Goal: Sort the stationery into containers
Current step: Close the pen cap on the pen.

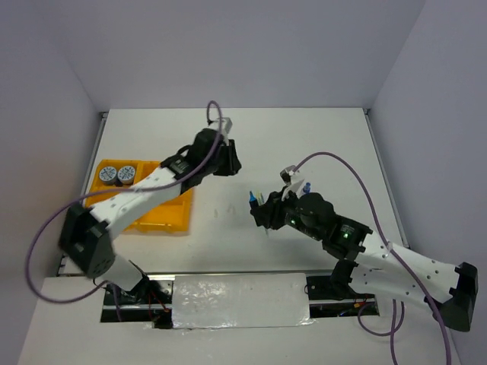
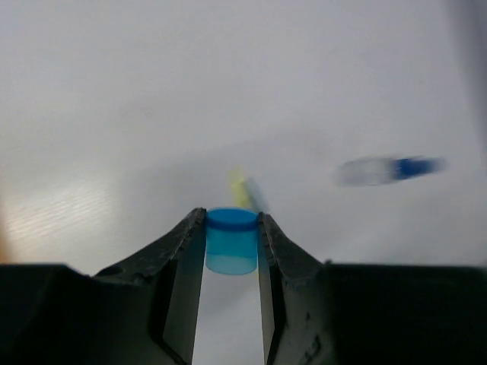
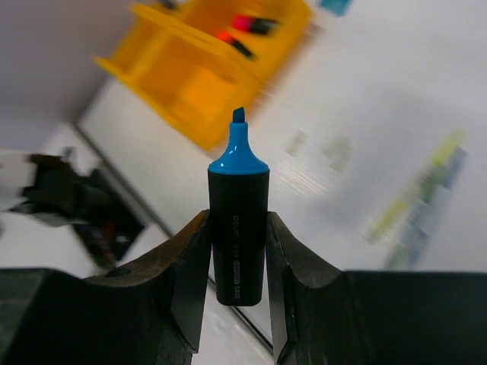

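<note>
Sorting about midway: two blue-and-white tins [image 1: 126, 174] and capped markers [image 3: 255, 24] lie in the yellow tray [image 1: 171, 215]. Clear of it, above the tabletop [image 1: 304, 137], the right claw [image 3: 237, 217] pinches an uncapped blue marker [image 3: 238, 190] and the left claw [image 2: 231, 216] pinches a loose blue cap [image 2: 231, 247]. A blurred blue-and-white piece [image 2: 388, 169] lies unsorted; the marker likely wants its cap first.

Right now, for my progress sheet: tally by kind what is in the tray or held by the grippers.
Round tins, in the tray: 2
Markers lying in the tray, seen from the right wrist: 2
Blue-tipped marker, in the right gripper: 1
Blue cap, in the left gripper: 1
Total: 6
</note>
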Controlling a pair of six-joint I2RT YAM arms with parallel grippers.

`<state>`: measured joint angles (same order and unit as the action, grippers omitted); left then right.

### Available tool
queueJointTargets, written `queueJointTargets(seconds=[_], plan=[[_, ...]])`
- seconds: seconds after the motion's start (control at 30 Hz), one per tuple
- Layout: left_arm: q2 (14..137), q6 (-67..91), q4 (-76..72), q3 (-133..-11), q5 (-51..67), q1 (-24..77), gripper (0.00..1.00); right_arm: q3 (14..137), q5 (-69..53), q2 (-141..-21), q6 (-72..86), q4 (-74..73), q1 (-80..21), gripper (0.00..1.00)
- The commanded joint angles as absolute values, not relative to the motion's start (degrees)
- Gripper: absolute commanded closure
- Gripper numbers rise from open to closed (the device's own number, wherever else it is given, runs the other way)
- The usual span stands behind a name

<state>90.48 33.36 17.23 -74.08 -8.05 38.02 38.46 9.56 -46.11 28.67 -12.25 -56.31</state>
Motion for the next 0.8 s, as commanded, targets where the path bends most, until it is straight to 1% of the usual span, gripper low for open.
queueJointTargets(seconds=[0.0, 0.03, 0.07, 0.1, 0.17, 0.23, 0.33, 0.4, 0.5, 0.77], plan=[[73.80, 40.50, -12.26, -61.16, 4.28, 38.14, 1.00, 32.02, -5.50, -41.58, 28.12, 13.49, -55.99, 0.87], [71.13, 43.74, -17.79, -58.39, 7.35, 38.14, 1.00, 30.77, -6.67, -40.88, 29.17, 20.93, -55.90, 0.87], [66.93, 45.34, -22.28, -55.84, 11.21, 38.32, 1.00, 29.98, -7.29, -40.43, 29.70, 23.70, -55.72, 0.87], [65.32, 46.74, -30.33, -51.72, 13.08, 38.41, 1.00, 29.36, -7.99, -40.60, 30.23, 27.21, -55.55, 0.87], [61.20, 49.91, -37.32, -47.14, 17.12, 38.58, 1.00, 29.79, -9.92, -41.66, 30.50, 29.78, -55.28, 0.87], [57.85, 52.02, -45.04, -44.57, 19.76, 38.58, 1.00, 30.14, -14.49, -43.32, 31.20, 33.83, -55.20, 0.87], [54.16, 53.52, -52.79, -40.96, 22.57, 38.58, 1.00, 30.76, -18.54, -44.99, 32.25, 38.40, -55.11, 0.87], [53.35, 54.05, -54.40, -40.96, 24.25, 38.58, 1.00, 31.11, -20.03, -45.52, 32.70, 40.86, -55.02, 0.87], [51.95, 54.76, -55.90, -40.08, 25.31, 38.67, 1.00, 33.13, -19.60, -45.70, 31.99, 38.68, -55.11, 0.87], [48.96, 52.91, -53.18, -40.08, 25.31, 38.58, 1.00, 33.13, -18.37, -44.92, 31.29, 37.18, -55.11, 0.87]])
